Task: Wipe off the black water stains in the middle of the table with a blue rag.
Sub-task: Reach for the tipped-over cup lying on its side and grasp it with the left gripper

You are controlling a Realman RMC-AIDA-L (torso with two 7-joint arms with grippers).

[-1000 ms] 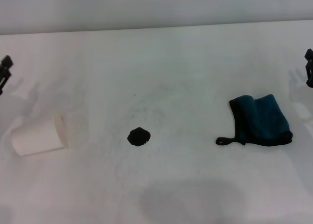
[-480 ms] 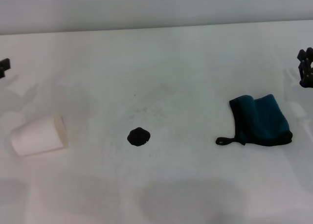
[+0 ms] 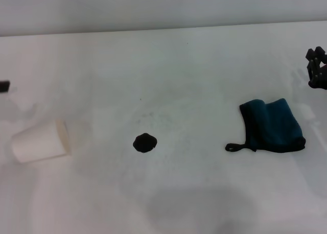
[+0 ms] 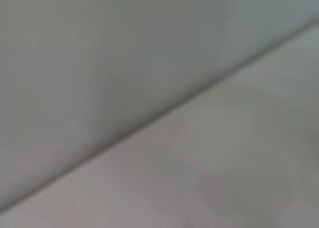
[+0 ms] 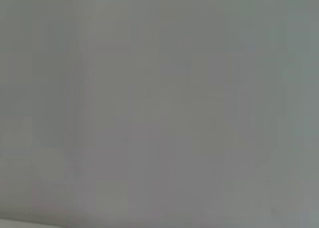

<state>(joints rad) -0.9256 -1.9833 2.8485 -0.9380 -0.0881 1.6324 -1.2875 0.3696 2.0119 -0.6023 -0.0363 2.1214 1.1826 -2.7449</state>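
Observation:
In the head view a small glossy black water stain [image 3: 144, 143] sits near the middle of the white table [image 3: 194, 65]. The blue rag [image 3: 271, 125] lies folded to the right of it, its black loop pointing toward the stain. My right gripper [image 3: 316, 68] hangs at the right edge, above and beyond the rag, apart from it. My left gripper [image 3: 3, 86] shows only as a dark tip at the left edge. The wrist views show only blank grey surface.
A white paper cup [image 3: 41, 140] lies on its side at the left of the table, left of the stain. A tiny dark speck [image 3: 141, 98] sits beyond the stain. The table's far edge [image 3: 163, 28] meets a pale wall.
My right gripper has moved a little inward from the right edge. My left gripper has drawn back toward the left edge, leaving only its tip in view. Rag, stain and cup have not moved.

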